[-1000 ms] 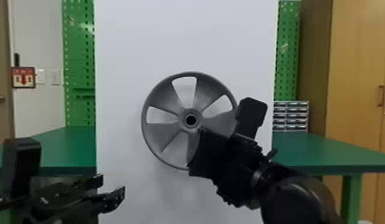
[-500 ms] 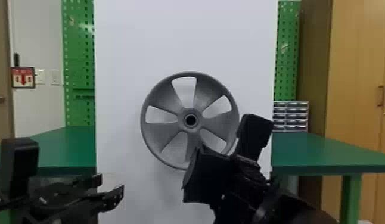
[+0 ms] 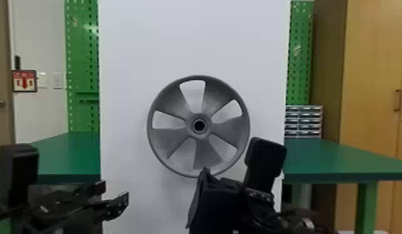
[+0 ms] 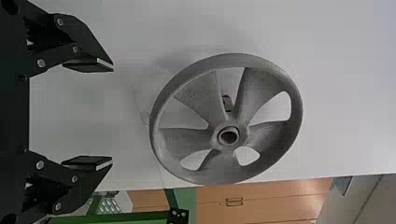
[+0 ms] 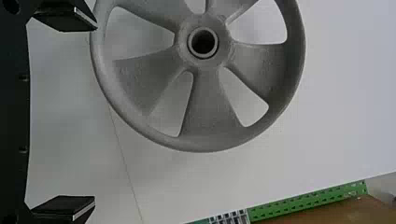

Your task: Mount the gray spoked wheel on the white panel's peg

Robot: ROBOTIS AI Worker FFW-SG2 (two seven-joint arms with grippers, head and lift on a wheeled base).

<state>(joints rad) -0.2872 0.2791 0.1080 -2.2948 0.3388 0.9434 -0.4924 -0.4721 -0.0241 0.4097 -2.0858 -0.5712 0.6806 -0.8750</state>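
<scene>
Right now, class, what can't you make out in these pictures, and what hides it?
- Seating on the peg: head view, blocked by the gray wheel.
- Full shape of the dark piece behind the spokes: left wrist view, partly covered by the wheel.
- Part of the wheel's rim: right wrist view, cut off by the picture's edge.
- White panel's lower end: head view, cut off by the bottom edge.

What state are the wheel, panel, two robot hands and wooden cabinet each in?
Gray spoked wheel: upright at the panel, ungripped; how fully seated, I can't tell
White panel: standing upright
Left gripper: open, empty
Right gripper: open, empty
Wooden cabinet: doors shut
</scene>
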